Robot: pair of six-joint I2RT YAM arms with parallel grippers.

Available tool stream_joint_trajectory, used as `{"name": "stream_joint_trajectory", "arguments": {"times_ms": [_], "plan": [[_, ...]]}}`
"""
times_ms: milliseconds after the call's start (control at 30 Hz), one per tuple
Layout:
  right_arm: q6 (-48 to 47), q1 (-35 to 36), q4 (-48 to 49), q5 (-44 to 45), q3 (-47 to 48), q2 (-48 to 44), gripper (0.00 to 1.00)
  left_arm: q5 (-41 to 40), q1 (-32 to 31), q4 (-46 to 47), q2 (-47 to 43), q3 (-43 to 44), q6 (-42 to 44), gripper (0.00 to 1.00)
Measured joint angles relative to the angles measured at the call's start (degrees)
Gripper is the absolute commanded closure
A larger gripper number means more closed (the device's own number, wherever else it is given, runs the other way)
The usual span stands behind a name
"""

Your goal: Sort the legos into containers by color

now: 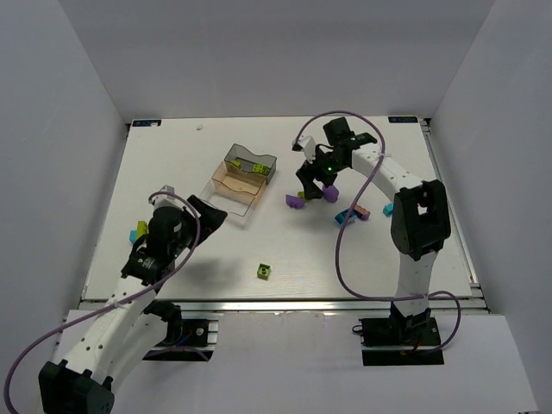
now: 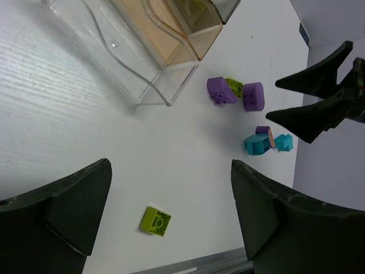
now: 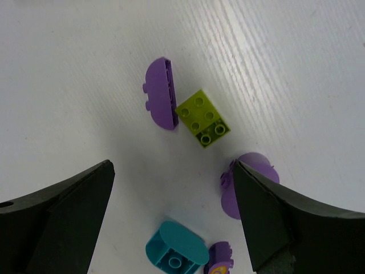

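Three adjoining trays stand left of centre: smoky grey (image 1: pixel 251 161) holding lime green bricks, orange-tinted (image 1: pixel 235 183), and clear (image 1: pixel 222 205). My right gripper (image 1: pixel 314 185) is open and empty, hovering over two purple bricks (image 3: pixel 161 92) (image 3: pixel 251 184) and a lime green brick (image 3: pixel 203 118); a cyan brick (image 3: pixel 174 250) lies nearer me. My left gripper (image 1: pixel 211 216) is open and empty beside the clear tray (image 2: pixel 114 51). A lone lime green brick (image 2: pixel 155 220) (image 1: pixel 264 272) lies on the table under it, near the front edge.
More cyan bricks (image 1: pixel 349 214) with a pinkish piece lie right of the purple ones. A cyan and a green brick (image 1: pixel 137 231) lie beside my left arm. The table's front rail (image 1: pixel 276 304) runs close in front of the lone green brick.
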Motion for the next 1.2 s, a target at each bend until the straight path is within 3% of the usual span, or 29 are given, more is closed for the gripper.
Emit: {"name": "stream_joint_trajectory", "arguments": {"times_ms": [167,333,467,533,733,1000,1200], "plan": [[2.5,1.0,0.3,1.4,5.6,3.8,0.22,0.0,0.0,-1.0,-4.2,-3.5,-2.6,0.06],[12.4,1.5,3.0,6.7,8.7,8.0,0.29,0.0,0.0,-1.3,-4.9,-4.7,-3.9,0.06],[19.7,1.9,4.3,10.9,7.4,8.9,0.31,0.0,0.0,-1.6,-4.9,-5.3,-4.5,0.06],[19.7,2.1,4.7,12.0,7.5,9.4,0.27,0.0,0.0,-1.7,-4.9,-5.3,-4.7,0.06],[5.2,2.3,3.2,11.7,8.2,10.4,0.16,0.0,0.0,-2.0,-5.0,-5.3,-5.2,0.06],[-22.6,2.3,-3.9,10.3,7.2,10.7,0.22,0.1,0.0,-2.3,-5.6,-6.2,-6.0,0.06],[-32.0,2.3,-7.6,8.4,7.9,13.3,0.24,0.1,0.0,-2.2,-5.6,-6.2,-6.2,0.06]]}}
